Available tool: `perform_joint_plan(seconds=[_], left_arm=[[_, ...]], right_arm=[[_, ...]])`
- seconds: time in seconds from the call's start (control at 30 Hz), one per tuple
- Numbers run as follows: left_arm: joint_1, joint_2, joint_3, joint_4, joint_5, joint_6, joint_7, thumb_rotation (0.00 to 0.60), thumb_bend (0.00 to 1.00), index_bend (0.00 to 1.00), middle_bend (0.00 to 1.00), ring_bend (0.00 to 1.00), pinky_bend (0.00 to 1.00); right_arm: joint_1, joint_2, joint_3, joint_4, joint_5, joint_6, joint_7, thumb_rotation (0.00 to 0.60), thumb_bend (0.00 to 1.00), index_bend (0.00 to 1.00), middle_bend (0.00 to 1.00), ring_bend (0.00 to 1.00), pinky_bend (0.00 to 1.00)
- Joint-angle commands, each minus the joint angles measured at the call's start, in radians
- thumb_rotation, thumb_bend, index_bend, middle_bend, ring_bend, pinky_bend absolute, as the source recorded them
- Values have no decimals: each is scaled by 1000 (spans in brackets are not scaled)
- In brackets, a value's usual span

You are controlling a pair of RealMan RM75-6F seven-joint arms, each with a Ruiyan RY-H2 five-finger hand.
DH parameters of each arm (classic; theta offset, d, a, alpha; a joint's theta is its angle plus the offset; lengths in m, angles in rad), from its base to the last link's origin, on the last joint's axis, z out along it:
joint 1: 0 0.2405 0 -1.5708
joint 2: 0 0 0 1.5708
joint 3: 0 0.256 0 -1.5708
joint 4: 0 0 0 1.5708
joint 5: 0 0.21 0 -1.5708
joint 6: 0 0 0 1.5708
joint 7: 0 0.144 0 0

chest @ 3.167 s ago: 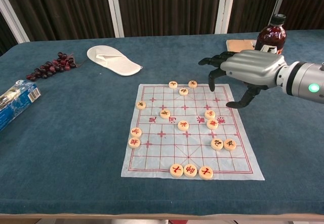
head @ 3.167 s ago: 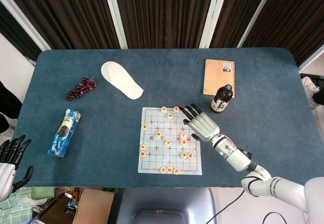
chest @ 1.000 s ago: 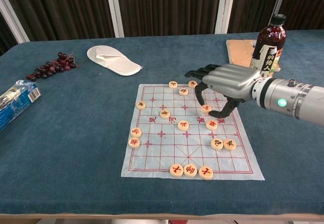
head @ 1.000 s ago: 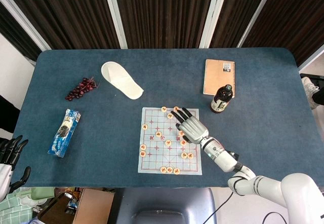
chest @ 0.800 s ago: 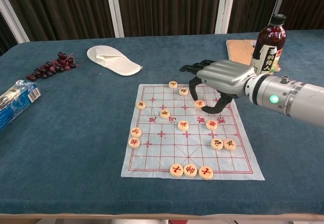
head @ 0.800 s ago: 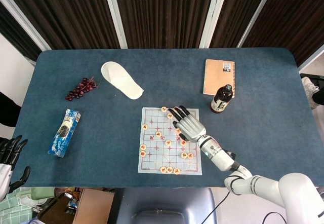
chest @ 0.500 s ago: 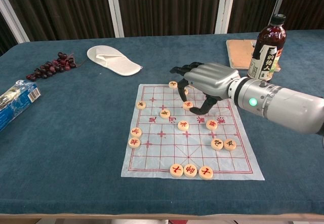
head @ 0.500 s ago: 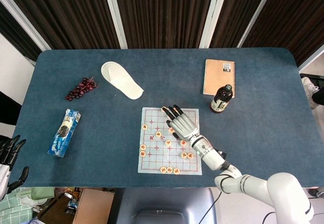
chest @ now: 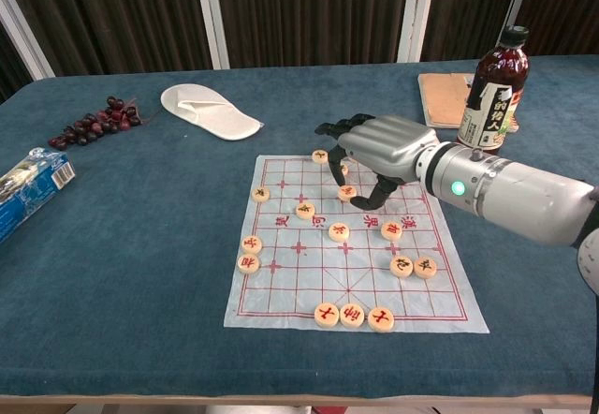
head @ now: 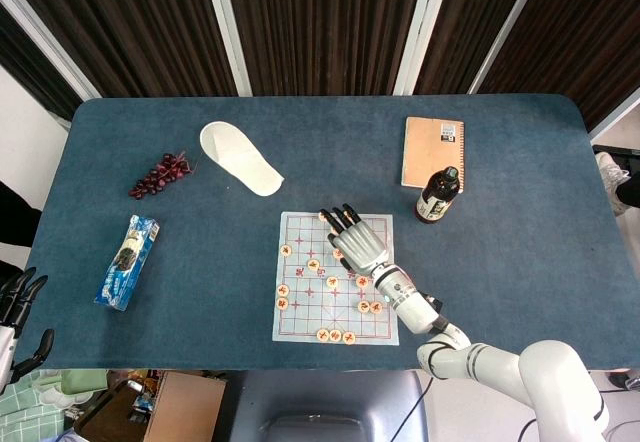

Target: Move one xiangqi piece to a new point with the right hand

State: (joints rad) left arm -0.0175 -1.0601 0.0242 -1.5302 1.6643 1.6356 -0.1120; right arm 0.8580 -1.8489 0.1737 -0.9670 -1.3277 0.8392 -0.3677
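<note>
The right hand [chest: 388, 149] is reaching over the far half of the board [chest: 281, 302], palm down, with its fingers curled toward the sheet. A piece [chest: 347, 192] is sitting directly beneath the fingertips, apparently pinched between thumb and a finger and riding at or just above the paper; the chest view supports this reading, and the head view also shows the piece between thumb and finger. The low carry is judged deliberate, keeping the disc close to the grid for setting down on an intersection. The other pieces are lying spread over the board, several just beside the hand, so clearance is tight. The bottle [chest: 489, 90] is standing upright to the robot's right of the board, near the forearm. The left hand [head: 15, 312] is hanging at the frame edge, well apart, fingers spread and holding nothing.
</note>
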Motion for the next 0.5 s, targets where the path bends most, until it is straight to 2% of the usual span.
perform_joint_plan(seconds=[0.03,0.37,0.5], left_arm=[[1,-1,-1,4,3,5,-5,600,452,0,0,0,0],[3,-5,-2,9,7,13,-6,600,453,0,0,0,0],[7,-4,0,13,14,24,-11,600,453,0,0,0,0]], right_arm=[[-1,3,2,-14,24,-14,-24,600,523,566,90,0,0],[-11,36,1,-80,45,0,-47,600,523,471,89,0,0],[-44,99,-15,-171,6,64,-21,600,523,434,85,0,0]])
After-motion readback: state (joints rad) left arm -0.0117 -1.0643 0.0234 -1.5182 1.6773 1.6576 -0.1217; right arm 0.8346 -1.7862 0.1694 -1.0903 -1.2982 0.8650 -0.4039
